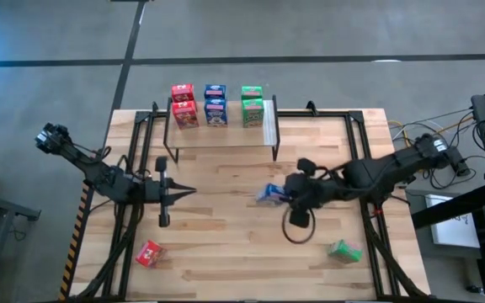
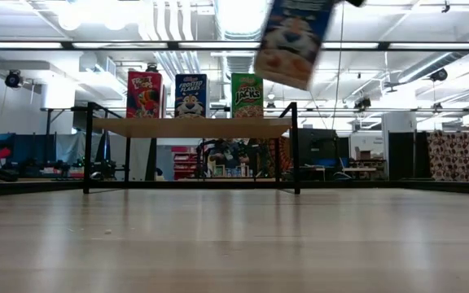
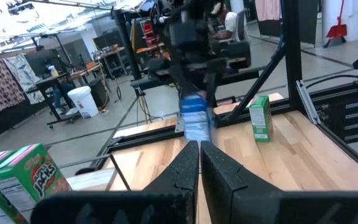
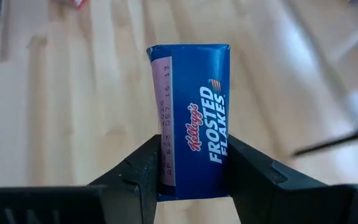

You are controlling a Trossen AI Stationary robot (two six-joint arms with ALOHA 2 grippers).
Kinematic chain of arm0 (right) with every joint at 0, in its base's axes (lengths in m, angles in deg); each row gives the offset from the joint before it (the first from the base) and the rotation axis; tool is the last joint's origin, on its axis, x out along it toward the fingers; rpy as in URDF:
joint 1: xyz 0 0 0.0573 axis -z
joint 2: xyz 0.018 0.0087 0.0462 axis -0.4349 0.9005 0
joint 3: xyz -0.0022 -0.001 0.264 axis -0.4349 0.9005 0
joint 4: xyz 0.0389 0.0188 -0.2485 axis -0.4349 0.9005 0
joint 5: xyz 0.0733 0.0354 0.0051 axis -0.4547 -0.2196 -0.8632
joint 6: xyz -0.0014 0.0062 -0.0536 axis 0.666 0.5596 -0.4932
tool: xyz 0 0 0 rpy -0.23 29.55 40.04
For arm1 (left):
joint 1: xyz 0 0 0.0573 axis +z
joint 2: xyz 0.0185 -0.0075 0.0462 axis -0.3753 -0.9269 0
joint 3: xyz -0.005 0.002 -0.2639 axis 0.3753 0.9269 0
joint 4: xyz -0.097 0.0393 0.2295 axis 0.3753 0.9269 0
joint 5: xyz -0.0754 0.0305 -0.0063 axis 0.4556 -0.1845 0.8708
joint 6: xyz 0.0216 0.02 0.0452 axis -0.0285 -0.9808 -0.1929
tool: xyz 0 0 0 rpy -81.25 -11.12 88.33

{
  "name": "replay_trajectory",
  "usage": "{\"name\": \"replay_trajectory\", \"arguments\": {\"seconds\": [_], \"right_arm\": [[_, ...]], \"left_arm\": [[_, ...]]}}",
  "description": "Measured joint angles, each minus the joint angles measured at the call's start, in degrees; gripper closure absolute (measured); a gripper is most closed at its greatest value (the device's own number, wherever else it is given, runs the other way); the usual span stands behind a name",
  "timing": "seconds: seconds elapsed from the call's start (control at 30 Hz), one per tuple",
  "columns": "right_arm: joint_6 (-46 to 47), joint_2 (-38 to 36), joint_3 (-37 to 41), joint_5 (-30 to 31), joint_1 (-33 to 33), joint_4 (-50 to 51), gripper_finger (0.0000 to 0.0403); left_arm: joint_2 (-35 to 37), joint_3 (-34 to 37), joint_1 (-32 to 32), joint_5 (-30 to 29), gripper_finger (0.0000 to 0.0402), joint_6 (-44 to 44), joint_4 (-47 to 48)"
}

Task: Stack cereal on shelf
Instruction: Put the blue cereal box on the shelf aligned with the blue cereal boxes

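Observation:
The shelf (image 1: 221,139) stands at the table's far side. Red (image 1: 183,104), blue (image 1: 215,103) and green (image 1: 253,104) cereal boxes stand upright on it, two of each colour. My right gripper (image 4: 194,183) hangs over the table's middle, shut on another blue cereal box (image 1: 269,194), which shows high above the table in the low view (image 2: 293,41). My left gripper (image 1: 185,192) is shut on nothing, level over the table's left half, pointing right. A red box (image 1: 149,252) lies near left and a green box (image 1: 343,251) near right on the tabletop. My right gripper pinches the blue box between its two fingers (image 4: 143,174), one on each broad face, at the end nearest the wrist (image 4: 191,177). A narrow printed side faces the wrist camera. The fingers slant down from the table's right. The box is lifted clear of the table and tilted.
Black frame rails (image 1: 125,227) run along the table's left and right sides. Bare wood (image 1: 242,244) lies between the two loose boxes and in front of the shelf. Beyond the table, the room holds benches, equipment and cables (image 1: 445,143).

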Motion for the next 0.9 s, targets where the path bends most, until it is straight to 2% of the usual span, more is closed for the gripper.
{"name": "replay_trajectory", "arguments": {"seconds": [0.23,0.37,0.57,0.63,0.77,0.9], "right_arm": [[-17.17,5.86,-8.25,6.18,7.47,-1.97,0.0255],[-26.97,9.47,-11.51,6.23,11.79,-6.57,0.0255],[-37.82,15.77,-17.76,5.57,18.04,-7.63,0.0255],[-39.67,17.99,-20.25,4.55,19.95,-7.47,0.0256],[-40.68,21.96,-25.72,-2.86,23.59,-5.83,0.0255],[-39.02,25.91,-32.55,-7.30,26.84,-0.05,0.0255]], "left_arm": [[2.08,1.48,-0.01,-0.02,0.0401,0.01,-0.35],[2.13,1.60,0.00,0.00,0.0401,0.62,-0.35],[1.64,1.60,0.00,0.00,0.0401,1.04,-0.33],[1.67,1.60,-0.01,0.00,0.0401,1.05,-0.33],[1.69,1.60,-0.02,0.00,0.0401,1.07,-0.35],[1.69,1.60,-0.01,0.00,0.0401,1.07,-0.35]]}}
